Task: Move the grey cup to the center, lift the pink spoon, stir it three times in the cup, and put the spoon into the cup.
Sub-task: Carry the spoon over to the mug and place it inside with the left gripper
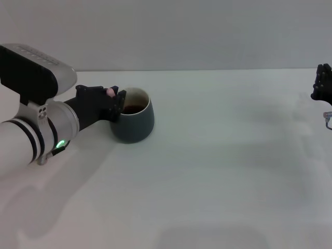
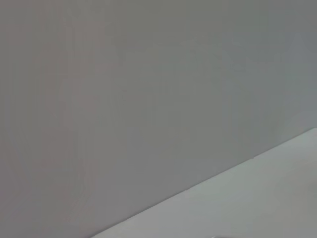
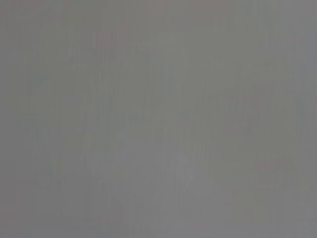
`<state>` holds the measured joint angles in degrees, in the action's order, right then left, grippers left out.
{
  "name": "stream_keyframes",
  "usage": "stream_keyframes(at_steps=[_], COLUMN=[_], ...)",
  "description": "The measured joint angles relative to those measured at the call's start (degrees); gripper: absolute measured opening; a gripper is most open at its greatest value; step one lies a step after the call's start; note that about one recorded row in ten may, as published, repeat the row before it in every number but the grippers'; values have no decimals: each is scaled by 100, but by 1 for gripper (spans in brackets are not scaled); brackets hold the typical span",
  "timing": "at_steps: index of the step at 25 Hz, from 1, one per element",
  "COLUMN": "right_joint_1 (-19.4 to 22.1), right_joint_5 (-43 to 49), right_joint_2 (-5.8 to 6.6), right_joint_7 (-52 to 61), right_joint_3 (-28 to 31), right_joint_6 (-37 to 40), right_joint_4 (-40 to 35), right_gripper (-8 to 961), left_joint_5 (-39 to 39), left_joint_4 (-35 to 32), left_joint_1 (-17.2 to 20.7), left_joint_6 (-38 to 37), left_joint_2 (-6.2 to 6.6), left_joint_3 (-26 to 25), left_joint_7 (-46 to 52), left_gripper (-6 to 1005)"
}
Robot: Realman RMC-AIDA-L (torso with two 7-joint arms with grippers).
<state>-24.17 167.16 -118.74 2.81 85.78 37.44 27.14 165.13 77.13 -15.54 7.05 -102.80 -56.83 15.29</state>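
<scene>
Cup: I see the cup (image 1: 134, 123) upright on the white table (image 1: 218, 171), left of the middle in the head view, with something dark inside it.
Left gripper: my left gripper (image 1: 115, 101) sits right against the cup's left rim — whether its fingers are parted or clamped I cannot tell.
Spoon: a pink tip (image 1: 110, 92) shows at the top of the left gripper, beside the rim; I take it for the spoon, though the rest is hidden.
Right gripper: my right gripper (image 1: 322, 83) hangs at the far right edge, well apart from the cup — its finger state I cannot tell either.
Wrist views: the left one gives me only wall and a strip of table; the right one is plain grey.
</scene>
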Motion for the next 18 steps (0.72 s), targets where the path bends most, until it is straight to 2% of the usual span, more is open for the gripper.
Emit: stream_keyframes(at_steps=[10, 13, 17, 18], right_joint_1=[34, 42, 48, 50], right_joint_5=[0, 0, 0, 0], right_joint_2=[8, 9, 9, 8], right_joint_7=[0, 0, 0, 0], right_joint_3=[-9, -9, -9, -9], right_joint_6=[0, 0, 0, 0], right_joint_4=[63, 63, 64, 64], right_gripper=[52, 52, 51, 51], left_joint_5=[-2, -5, -7, -7], left_joint_4=[109, 103, -46, -46], left_joint_1=[-59, -99, -115, -115], left_joint_6=[127, 171, 134, 134], left_joint_2=[-74, -135, -301, -301], left_joint_3=[40, 36, -104, -104], left_joint_7=[-64, -95, -166, -166], left_gripper=[216, 217, 218, 218])
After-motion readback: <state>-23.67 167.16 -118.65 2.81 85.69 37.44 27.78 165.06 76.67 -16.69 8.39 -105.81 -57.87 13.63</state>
